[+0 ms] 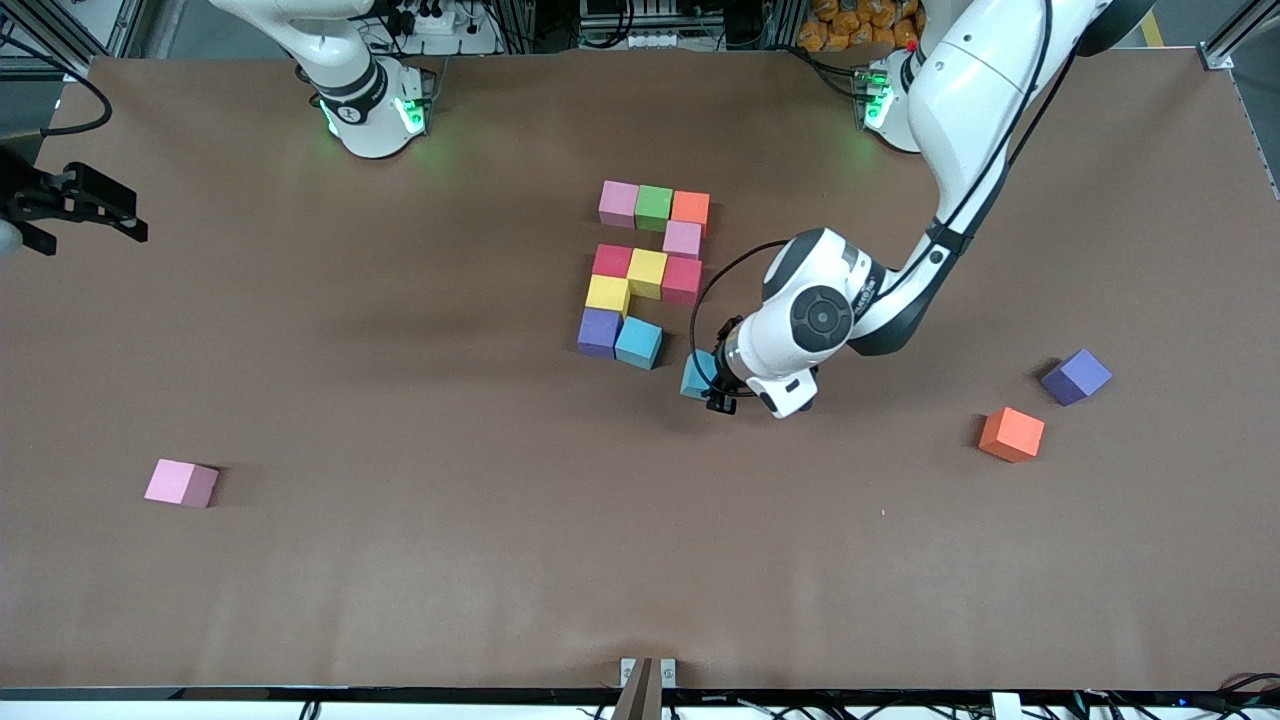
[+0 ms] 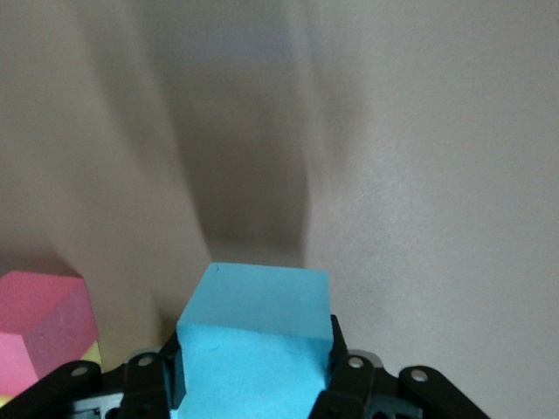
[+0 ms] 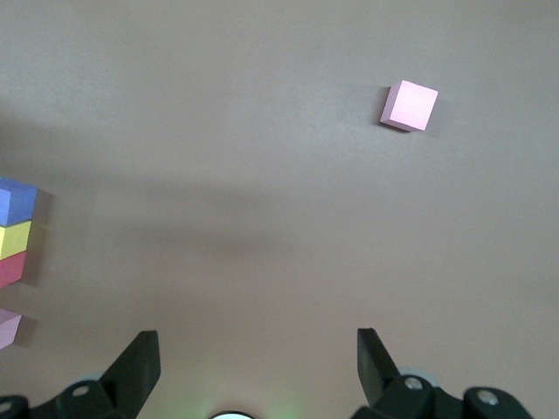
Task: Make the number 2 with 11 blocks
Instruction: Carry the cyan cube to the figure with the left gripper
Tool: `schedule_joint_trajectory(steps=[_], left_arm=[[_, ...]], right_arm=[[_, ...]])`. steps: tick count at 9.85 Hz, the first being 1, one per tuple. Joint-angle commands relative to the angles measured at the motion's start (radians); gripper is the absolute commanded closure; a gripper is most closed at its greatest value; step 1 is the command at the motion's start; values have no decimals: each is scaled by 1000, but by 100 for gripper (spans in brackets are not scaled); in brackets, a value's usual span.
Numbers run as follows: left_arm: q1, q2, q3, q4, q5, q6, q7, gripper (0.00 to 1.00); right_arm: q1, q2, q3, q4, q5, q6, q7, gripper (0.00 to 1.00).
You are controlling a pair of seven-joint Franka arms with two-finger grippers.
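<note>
Ten blocks lie together mid-table as a partial number 2 [image 1: 647,272]: pink [image 1: 618,203], green [image 1: 654,207] and orange [image 1: 690,210] in the row nearest the bases, purple [image 1: 599,332] and sky-blue [image 1: 638,342] in the row nearest the camera. My left gripper [image 1: 712,385] is shut on a second sky-blue block [image 1: 696,374], low beside that sky-blue one, toward the left arm's end. In the left wrist view the held block [image 2: 253,340] fills the gap between the fingers [image 2: 349,380]; a red block [image 2: 39,327] shows at the edge. My right gripper [image 1: 130,215] waits open at the right arm's end.
Three loose cubes lie apart from the digit: a pink one [image 1: 181,483] toward the right arm's end, also in the right wrist view [image 3: 409,106], and an orange one [image 1: 1011,434] and a purple one [image 1: 1076,376] toward the left arm's end.
</note>
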Motion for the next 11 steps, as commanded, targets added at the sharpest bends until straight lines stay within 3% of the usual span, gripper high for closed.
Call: schedule_joint_trajectory(steps=[1,5,8,9,11], left_arm=[[-19,4,10,-3,-7,51,-88,100],[-67,12,19,-26,44,86,-145,100],[-73,23,19,-33,91,91,-179,100],[-73,23,19,-40,91,94,-179,100],[-93,23,19,-42,91,95,-189,100]], right_arm=[[-23,-13,22,-7,-12,-17,20,0],[-29,-4,20,10,5,-32,23,0],[-60,5,17,18,67,-34,11,0],[-74,5,10,66,70,-47,5,0],[-133,5,3,90,82,-83,-118,0]])
